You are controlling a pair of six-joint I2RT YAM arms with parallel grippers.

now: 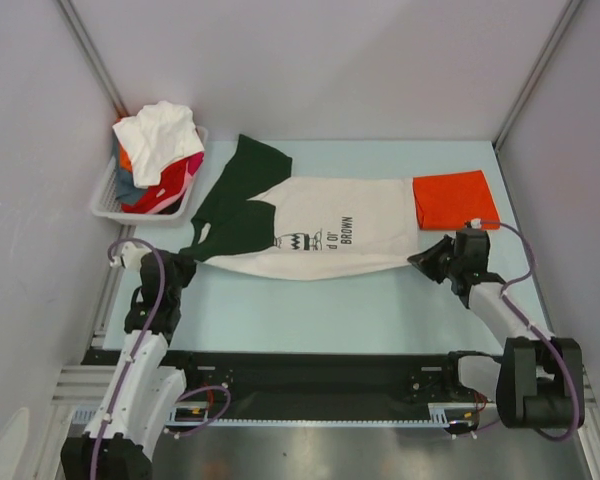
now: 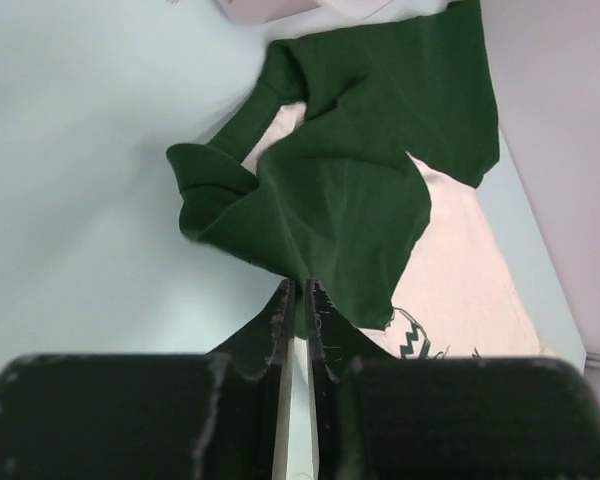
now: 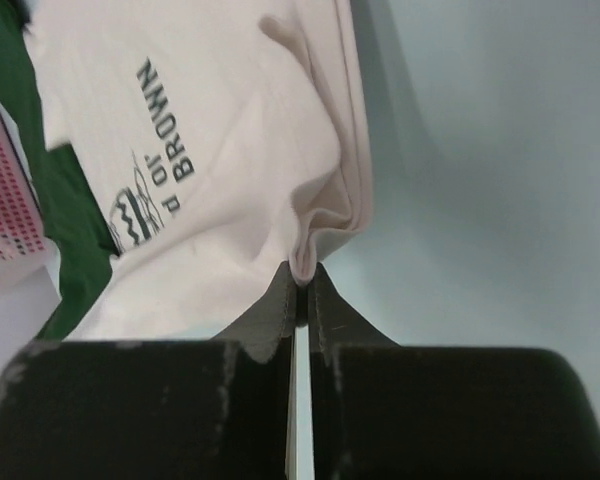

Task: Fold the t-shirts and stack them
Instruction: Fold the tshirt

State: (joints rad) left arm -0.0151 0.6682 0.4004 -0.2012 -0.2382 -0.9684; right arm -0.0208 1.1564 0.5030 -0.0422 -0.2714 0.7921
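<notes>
While the left end effector (image 2: 298,292), jaws nearly together, pinches the dark green sleeve (image 2: 330,190) and the right end effector (image 3: 302,275) clamps the hem (image 3: 352,170), the cream cloth t-shirt with dark green shoulders (image 1: 380,232) lies spread across the pale blue bench (image 1: 310,310), a folded orange-red t-shirt (image 1: 455,198) at its far right corner.
</notes>
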